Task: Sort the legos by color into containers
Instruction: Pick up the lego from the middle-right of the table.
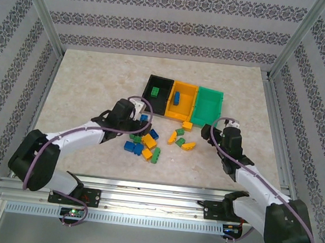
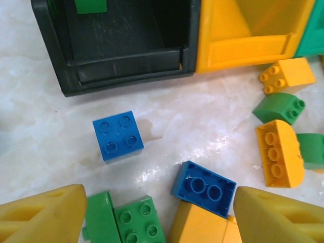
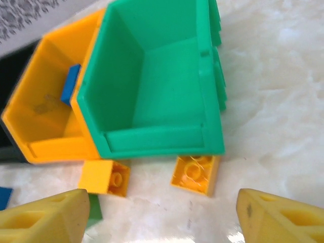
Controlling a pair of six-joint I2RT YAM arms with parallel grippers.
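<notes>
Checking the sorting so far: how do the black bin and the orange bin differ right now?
The black bin sits at the row's left end; the orange bin sits in the middle. The black bin holds a green brick; the orange bin holds a blue brick. Both are open, rectangular and joined side by side.

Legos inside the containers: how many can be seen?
2. A green lego lies in the black container, a blue lego in the orange-yellow container. The green container shows none; walls may hide more.
</notes>
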